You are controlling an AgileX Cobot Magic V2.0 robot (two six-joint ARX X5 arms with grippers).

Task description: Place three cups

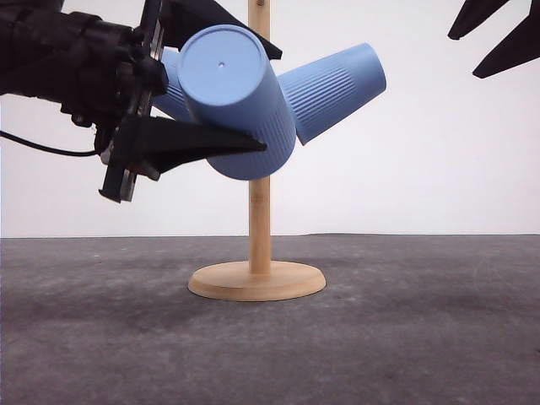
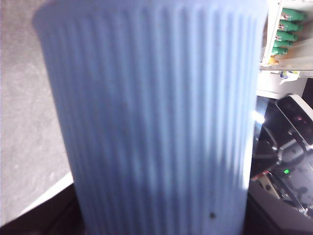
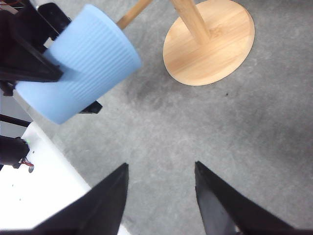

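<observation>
My left gripper (image 1: 270,101) is shut on a light-blue ribbed cup (image 1: 236,101), one finger above it and one below. The cup is tilted, with its flat base toward the front camera, and it hangs in front of the wooden stand's pole (image 1: 260,219). Its ribbed side (image 2: 151,117) is very close in the left wrist view. A second cup (image 1: 333,89) slants up to the right of the pole. A third cup (image 1: 173,97) is mostly hidden behind the held one. My right gripper (image 3: 161,166) is open and empty, high at the right (image 1: 462,57); its view has the held cup (image 3: 80,63).
The stand's round wooden base (image 1: 257,281) rests on the grey mat (image 1: 405,337), and is also in the right wrist view (image 3: 210,41). A bare peg (image 3: 132,12) sticks out near the held cup. A white wall stands behind.
</observation>
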